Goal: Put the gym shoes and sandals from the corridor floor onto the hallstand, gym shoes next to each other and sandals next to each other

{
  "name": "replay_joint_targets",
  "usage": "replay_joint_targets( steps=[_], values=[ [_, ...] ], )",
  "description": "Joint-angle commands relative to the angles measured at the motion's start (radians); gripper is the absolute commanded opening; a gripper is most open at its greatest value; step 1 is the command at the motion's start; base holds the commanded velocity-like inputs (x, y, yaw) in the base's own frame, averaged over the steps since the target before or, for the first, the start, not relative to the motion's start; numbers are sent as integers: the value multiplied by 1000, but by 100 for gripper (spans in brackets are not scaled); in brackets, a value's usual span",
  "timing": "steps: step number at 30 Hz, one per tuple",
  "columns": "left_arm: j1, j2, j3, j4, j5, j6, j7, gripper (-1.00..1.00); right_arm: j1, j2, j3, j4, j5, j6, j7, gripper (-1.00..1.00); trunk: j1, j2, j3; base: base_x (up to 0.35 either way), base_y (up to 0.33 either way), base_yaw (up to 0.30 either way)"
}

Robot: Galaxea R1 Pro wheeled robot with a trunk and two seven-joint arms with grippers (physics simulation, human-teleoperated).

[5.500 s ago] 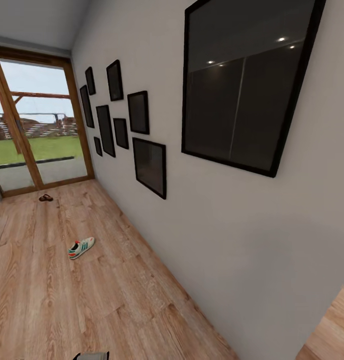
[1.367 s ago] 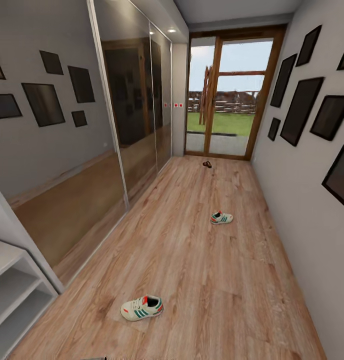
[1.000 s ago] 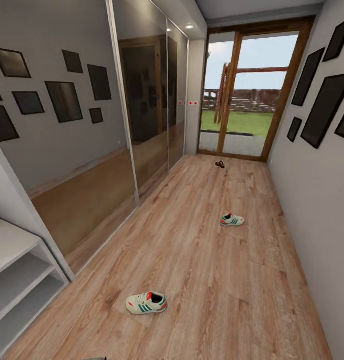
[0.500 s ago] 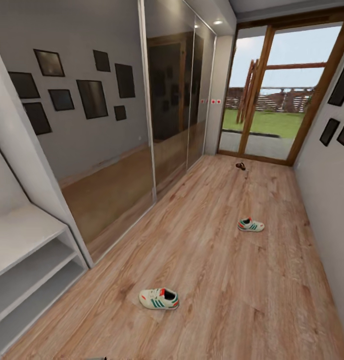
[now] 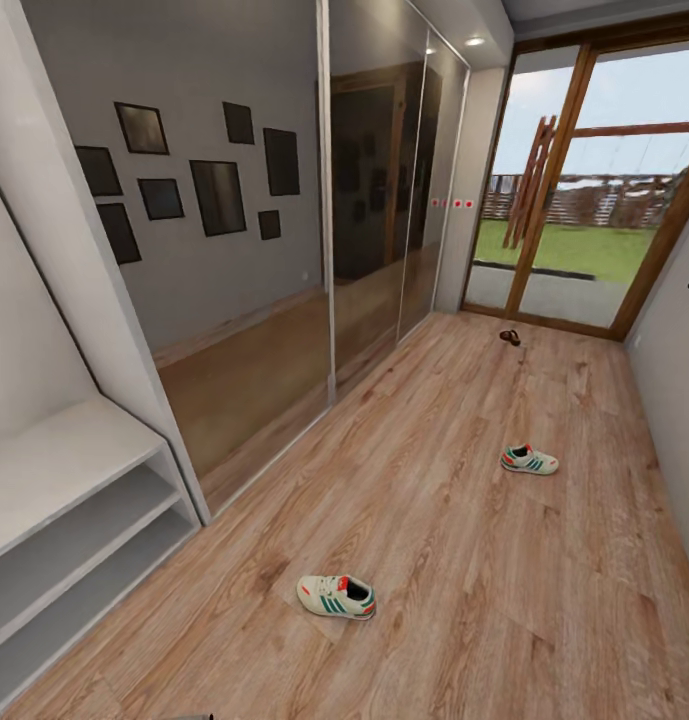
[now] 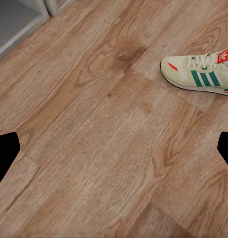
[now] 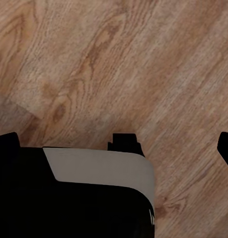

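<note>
On the corridor floor (image 5: 454,560) a cream gym shoe (image 5: 336,595) with green stripes lies close to me. The other gym shoe (image 5: 529,460) sits farther down the corridor. One dark sandal (image 5: 510,337) rests by the glass door. At the left stands the pale hallstand (image 5: 59,455), its bench top and low shelves bare. In the left wrist view the near gym shoe (image 6: 200,72) lies on the planks beyond my left gripper (image 6: 114,153), which is open and holds nothing. My right gripper (image 7: 116,148) is open too, above bare floor (image 7: 118,59).
Mirrored wardrobe doors (image 5: 284,250) run along the left wall past the hallstand. A wood-framed glass door (image 5: 584,200) closes the far end, and a grey wall (image 5: 674,400) lines the right. Part of my own dark base (image 7: 74,193) shows in the right wrist view.
The head camera has swung left, so the whole picture shifted right and more of the hallstand shows. The shoes lie where they were on the floor.
</note>
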Motion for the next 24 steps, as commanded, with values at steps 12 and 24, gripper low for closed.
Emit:
replay_joint_targets(
  steps=[12,24],
  values=[
    [0,-1,0,1,0,-3,0,100,0,0,-4,-2,-7,6,-2,100,0,0,-1,20,-90,4],
    [0,-2,0,0,0,-3,0,100,0,0,-4,-2,-7,6,-2,100,0,0,-1,4,-14,238]
  ],
)
